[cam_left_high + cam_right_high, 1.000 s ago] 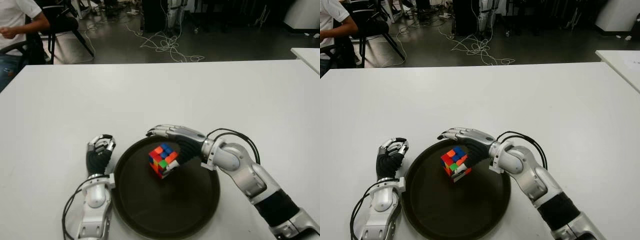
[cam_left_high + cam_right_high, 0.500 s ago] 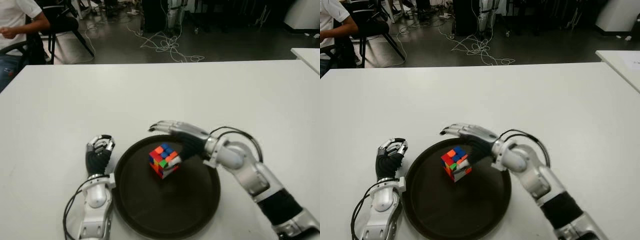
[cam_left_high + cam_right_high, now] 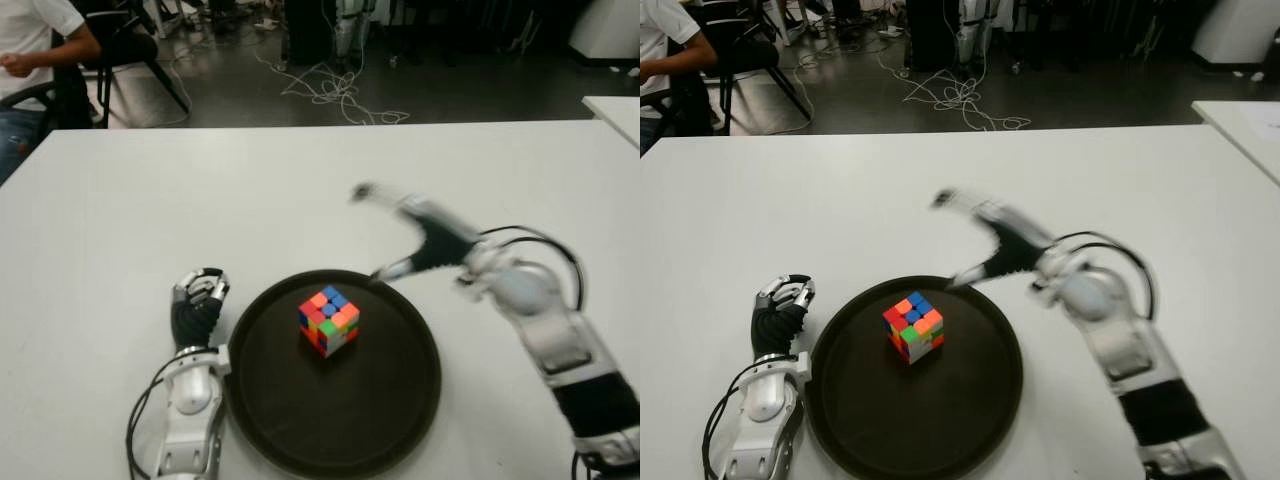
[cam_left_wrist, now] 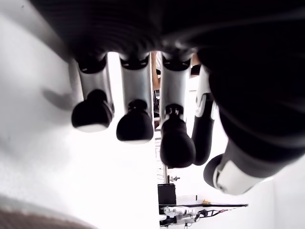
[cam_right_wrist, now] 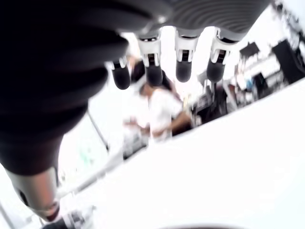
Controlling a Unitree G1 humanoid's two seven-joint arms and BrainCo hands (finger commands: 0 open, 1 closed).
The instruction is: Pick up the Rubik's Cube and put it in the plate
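Observation:
The Rubik's Cube (image 3: 328,320) sits inside the dark round plate (image 3: 390,400), a little behind the plate's middle, with nothing touching it. My right hand (image 3: 405,232) is raised above the table just behind the plate's far right rim, fingers spread and holding nothing; it is blurred by motion. In the right wrist view the fingers (image 5: 183,69) stretch out with only the room beyond them. My left hand (image 3: 198,298) shows just left of the plate with its fingers (image 4: 136,125) curled, holding nothing.
The white table (image 3: 200,190) stretches wide behind and to both sides of the plate. A second table's corner (image 3: 615,110) shows at the far right. A seated person (image 3: 35,40) and cables on the floor (image 3: 335,90) lie beyond the far edge.
My right hand has let go of the cube and lifted up and back to the right, away from the plate. The cube stays in the plate. The left hand has not moved.

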